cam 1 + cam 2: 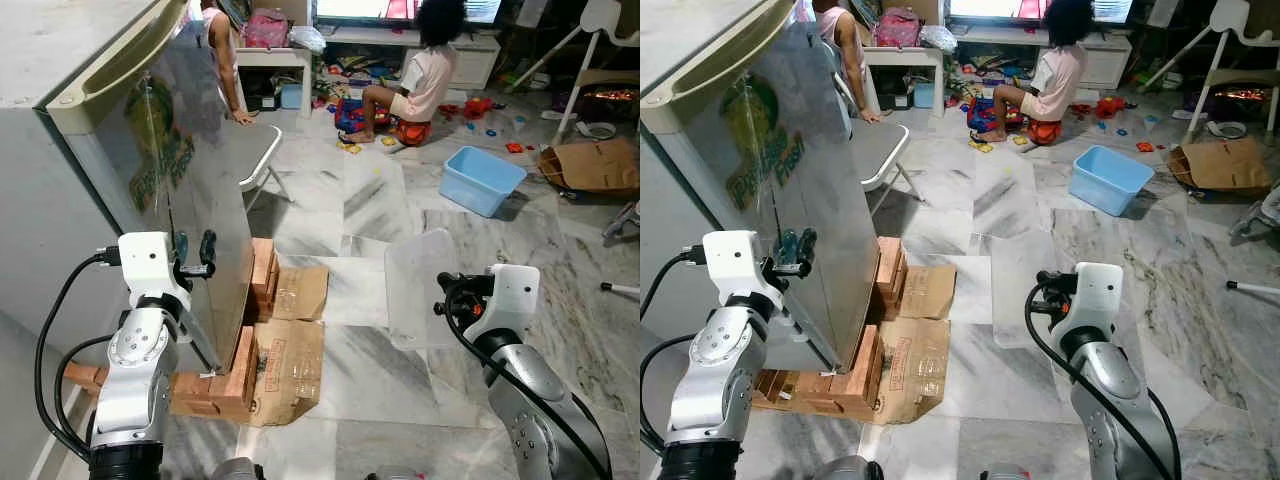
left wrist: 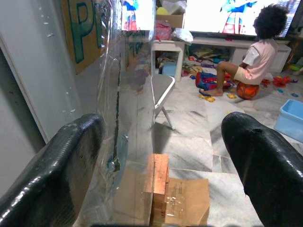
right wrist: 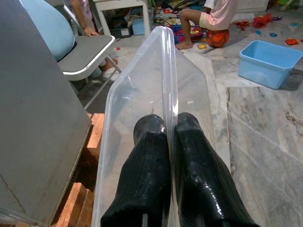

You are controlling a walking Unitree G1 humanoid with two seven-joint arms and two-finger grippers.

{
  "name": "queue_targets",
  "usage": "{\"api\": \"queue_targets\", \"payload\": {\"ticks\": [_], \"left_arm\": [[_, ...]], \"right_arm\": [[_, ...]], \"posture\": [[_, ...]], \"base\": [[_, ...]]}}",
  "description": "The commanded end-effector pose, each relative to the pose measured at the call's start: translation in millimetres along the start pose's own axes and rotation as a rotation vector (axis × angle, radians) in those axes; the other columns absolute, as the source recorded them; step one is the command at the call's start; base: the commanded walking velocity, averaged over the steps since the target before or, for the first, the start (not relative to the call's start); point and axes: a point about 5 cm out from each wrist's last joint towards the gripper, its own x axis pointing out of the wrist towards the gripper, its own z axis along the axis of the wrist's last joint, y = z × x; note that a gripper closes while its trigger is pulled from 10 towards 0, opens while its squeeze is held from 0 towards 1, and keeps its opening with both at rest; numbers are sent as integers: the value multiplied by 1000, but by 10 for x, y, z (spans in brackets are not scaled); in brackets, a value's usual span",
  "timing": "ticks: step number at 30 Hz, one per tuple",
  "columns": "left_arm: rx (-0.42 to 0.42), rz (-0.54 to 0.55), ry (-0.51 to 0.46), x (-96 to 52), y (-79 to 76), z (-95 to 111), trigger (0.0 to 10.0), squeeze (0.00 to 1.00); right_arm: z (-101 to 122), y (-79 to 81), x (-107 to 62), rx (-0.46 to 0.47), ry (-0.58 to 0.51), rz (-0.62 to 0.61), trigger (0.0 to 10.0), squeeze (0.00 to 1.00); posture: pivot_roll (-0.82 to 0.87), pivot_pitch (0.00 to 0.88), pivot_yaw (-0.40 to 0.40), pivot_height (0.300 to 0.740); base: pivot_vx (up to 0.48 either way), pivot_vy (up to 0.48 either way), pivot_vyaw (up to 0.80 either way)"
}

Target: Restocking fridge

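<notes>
so the left end effector (image 1: 195,255) is wide open straddling the fridge door (image 1: 190,190) edge, while the right end effector (image 3: 169,142) is clamped on the clear tray (image 3: 142,94), long axis pointing straight ahead

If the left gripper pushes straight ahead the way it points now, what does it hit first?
Probably the edge of the grey fridge door, which stands between the open left gripper's black fingers; beyond lie the wooden blocks and cardboard, though depth is unclear.

left tool (image 1: 194,252) raised, fingers spread wide, right tool (image 3: 163,142) raised, fingers pinched together
</notes>
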Motion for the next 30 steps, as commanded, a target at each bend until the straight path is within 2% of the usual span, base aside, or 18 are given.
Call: {"api": "queue_targets", "payload": {"ticks": [1,13,15,16,17,18,27,30], "left_arm": [[2,-1,-3,17,0,8,10000,0],[2,-1,-3,17,0,8,10000,0],[3,-1,-5,22,0,7,10000,0],[12,39,4,15,88,-4,10000,0],[25,101,16,-6,213,-16,10000,0],[29,122,19,-16,250,-19,10000,0],[25,119,35,-63,260,-54,10000,0],[24,148,41,-31,309,-69,10000,0]], "right_arm": [[49,3,4,-7,-20,1,10000,0],[49,3,4,-7,-20,1,10000,0],[53,11,6,-6,-23,4,10000,0],[47,2,-23,11,-21,-2,10000,0],[39,-8,-59,36,-18,-9,10000,0],[35,-10,-65,40,-16,-10,10000,0],[1,6,-58,45,-6,0,10000,0],[4,2,-60,46,-6,-3,10000,0]], "posture": [[-54,0,3,740],[-54,0,3,740],[0,0,0,740],[-59,36,7,740],[-55,36,7,740],[-54,36,7,740],[-45,36,8,740],[-48,37,10,740]], "base": [[0,0,0],[0,0,0],[0,0,0],[0,0,0],[0,0,0],[0,0,0],[0,0,0],[0,0,0]]}}
